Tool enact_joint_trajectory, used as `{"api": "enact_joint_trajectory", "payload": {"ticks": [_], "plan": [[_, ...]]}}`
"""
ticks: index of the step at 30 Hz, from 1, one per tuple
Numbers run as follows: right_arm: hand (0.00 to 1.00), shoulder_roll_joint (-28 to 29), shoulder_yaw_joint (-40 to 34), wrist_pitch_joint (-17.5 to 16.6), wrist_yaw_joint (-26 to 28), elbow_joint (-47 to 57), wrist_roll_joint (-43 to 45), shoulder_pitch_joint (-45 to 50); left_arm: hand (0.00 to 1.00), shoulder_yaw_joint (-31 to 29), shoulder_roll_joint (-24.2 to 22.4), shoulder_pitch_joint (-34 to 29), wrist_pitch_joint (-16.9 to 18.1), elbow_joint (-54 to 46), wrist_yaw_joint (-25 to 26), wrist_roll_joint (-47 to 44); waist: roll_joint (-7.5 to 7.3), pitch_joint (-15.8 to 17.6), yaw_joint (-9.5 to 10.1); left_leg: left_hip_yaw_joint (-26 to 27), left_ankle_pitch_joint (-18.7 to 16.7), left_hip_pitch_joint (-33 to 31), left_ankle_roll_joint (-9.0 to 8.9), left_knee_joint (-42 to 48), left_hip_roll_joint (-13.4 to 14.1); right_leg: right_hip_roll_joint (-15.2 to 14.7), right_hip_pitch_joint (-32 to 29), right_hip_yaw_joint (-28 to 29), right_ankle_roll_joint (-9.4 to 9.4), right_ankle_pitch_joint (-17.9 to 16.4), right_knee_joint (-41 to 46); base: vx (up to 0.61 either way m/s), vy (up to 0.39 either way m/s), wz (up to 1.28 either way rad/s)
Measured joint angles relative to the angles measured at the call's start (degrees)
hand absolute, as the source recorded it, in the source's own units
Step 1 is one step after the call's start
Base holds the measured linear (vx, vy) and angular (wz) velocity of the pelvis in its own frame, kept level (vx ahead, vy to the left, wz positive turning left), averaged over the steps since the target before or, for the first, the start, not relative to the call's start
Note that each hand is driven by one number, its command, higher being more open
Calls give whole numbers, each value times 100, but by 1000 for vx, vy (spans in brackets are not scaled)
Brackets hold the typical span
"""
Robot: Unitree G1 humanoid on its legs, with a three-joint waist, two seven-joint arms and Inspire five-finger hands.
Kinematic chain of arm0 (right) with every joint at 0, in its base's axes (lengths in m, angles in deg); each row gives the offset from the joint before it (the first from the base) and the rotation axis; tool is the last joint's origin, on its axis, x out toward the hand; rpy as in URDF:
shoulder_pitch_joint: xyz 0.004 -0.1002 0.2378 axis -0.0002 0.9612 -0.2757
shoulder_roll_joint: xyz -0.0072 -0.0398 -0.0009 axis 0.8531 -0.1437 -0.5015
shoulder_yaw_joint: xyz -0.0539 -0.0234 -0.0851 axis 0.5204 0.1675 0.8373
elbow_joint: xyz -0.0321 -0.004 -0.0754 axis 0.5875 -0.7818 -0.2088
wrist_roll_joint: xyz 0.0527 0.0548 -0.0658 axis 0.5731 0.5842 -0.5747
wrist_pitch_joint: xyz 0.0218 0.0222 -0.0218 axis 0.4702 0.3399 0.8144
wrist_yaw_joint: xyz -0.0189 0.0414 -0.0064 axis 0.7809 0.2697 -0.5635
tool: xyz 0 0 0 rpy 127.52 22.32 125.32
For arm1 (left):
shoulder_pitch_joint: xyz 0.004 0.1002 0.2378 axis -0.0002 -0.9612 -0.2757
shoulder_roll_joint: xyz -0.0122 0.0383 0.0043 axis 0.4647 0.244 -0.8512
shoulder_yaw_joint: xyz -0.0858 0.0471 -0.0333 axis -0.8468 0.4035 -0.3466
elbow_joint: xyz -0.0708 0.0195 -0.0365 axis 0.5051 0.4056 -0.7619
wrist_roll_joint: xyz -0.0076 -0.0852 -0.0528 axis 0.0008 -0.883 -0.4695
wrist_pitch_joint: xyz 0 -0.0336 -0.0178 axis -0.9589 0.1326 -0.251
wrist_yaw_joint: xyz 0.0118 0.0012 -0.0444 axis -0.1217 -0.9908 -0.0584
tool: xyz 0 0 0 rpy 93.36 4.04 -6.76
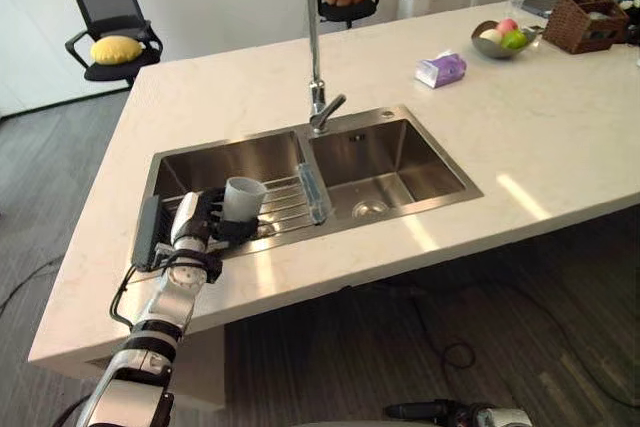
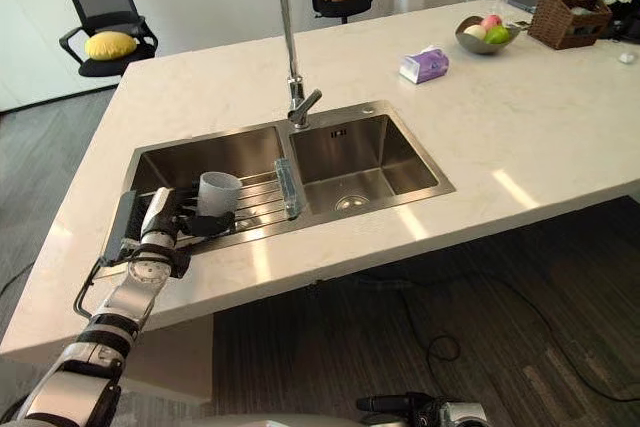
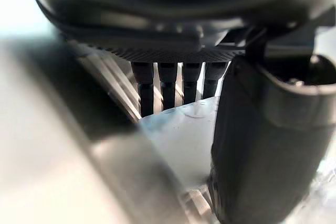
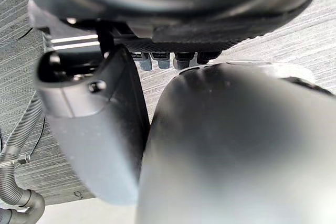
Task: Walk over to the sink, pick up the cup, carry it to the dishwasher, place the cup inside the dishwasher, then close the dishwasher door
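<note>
A pale grey cup stands upright on a wire rack across the left basin of the steel sink. My left hand reaches in from the counter's front edge and lies low against the cup's near side. In the left wrist view its fingers run straight past the cup's pale wall, with the thumb on the other side, so the cup sits between them. My right hand hangs relaxed down over the floor.
A tall faucet rises behind the sink's divider, where the wire rack's blue end lies. A purple tissue box, a fruit bowl and a wicker basket stand on the far right of the counter. Two office chairs stand beyond.
</note>
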Motion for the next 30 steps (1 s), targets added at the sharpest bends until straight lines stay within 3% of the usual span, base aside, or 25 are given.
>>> {"api": "enact_joint_trajectory", "payload": {"ticks": [2, 6, 14, 17, 27, 29, 30], "plan": [[100, 51, 1, -55, -57, -1, 37, 36, 0, -178, -220, -172, 189, -280, 59, -563, -83, -49, 44, -24, 11, 2, 32, -29, -68, -58, 4, -59, 17, 4, 1, 16, 39, 7], [100, 89, -90, -181, -177, 14, 73, 146, 0, -394, -584, -617, 493, -1265, 55, -1253, -90, -53, 106, -121, 38, -23, 103, -48, -169, -187, 14, -136, 82, 21, 3, -32, 42, 11], [100, 107, -235, -212, -336, 98, 293, 406, 0, -1025, -767, -1305, 1522, -3419, 483, -1030, -83, -145, 369, -326, 229, -135, 194, -180, -229, -237, -41, -383, 89, 34, -2, -99, -12, 15], [100, 130, -284, -240, -405, 121, 410, 504, 0, -1454, -856, -1577, 1634, -4003, 776, -679, -102, -247, 412, -493, 326, -247, 180, -330, -254, -248, -135, -547, 104, 14, -27, -58, -17, 27], [100, 153, -481, -331, -410, -5, 259, 598, 0, -2299, -895, -2051, 1723, -4708, 2146, 888, -125, -270, 890, -928, 480, -521, 231, -383, -374, -317, -158, -955, 111, 8, 3, 7, 8, 24], [100, 160, -486, -392, -378, -14, 45, 572, 0, -2467, -890, -2201, 1646, -4713, 2179, 922, -119, -283, 929, -1045, 380, -668, 260, -153, -414, -344, -144, -1039, 139, -31, 6, -8, 12, 30], [100, 165, -470, -418, -334, -12, -142, 559, 0, -2515, -888, -2366, 1535, -4715, 2180, 1018, -108, -277, 952, -1179, 132, -958, 270, 369, -437, -353, -131, -1153, 145, -59, 30, -7, 13, 48]]}}
